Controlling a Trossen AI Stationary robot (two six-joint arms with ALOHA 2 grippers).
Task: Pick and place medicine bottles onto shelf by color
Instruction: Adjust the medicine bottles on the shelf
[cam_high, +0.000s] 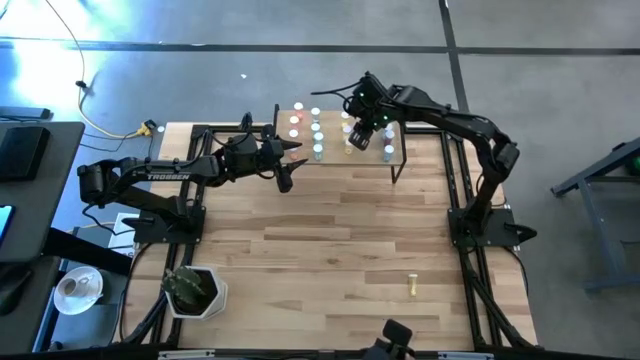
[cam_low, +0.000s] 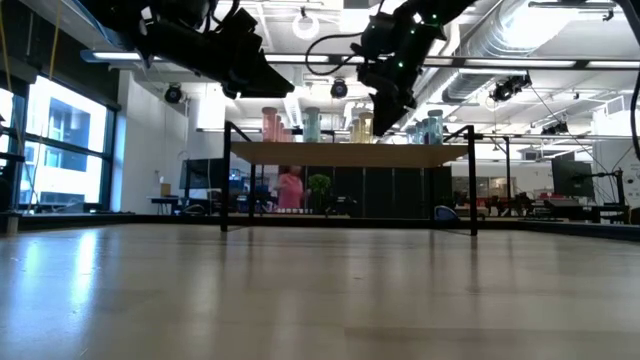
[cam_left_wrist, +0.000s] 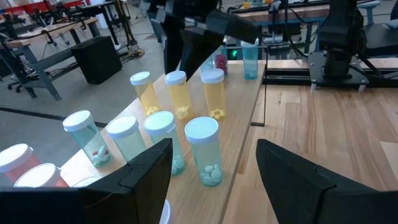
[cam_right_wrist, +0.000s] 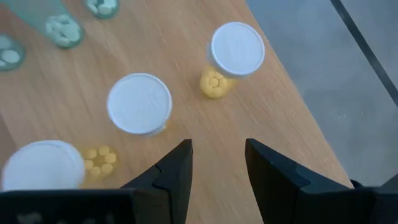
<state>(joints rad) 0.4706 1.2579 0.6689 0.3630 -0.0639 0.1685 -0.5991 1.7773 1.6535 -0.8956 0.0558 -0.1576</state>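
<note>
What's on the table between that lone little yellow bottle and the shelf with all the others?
Nothing: in the high view, only bare wooden tabletop lies between the lone yellow bottle and the shelf.

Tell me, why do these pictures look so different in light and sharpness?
High view: blue-white glare at the top-left corner, while the shelf is evenly lit. Low view: bright windows and ceiling lamps leave both arms as dark silhouettes; the near tabletop is soft with a sheen. Right wrist view: the yellow bottles look blurred. Left wrist view: the green bottles are sharp, the room behind hazy.
</note>
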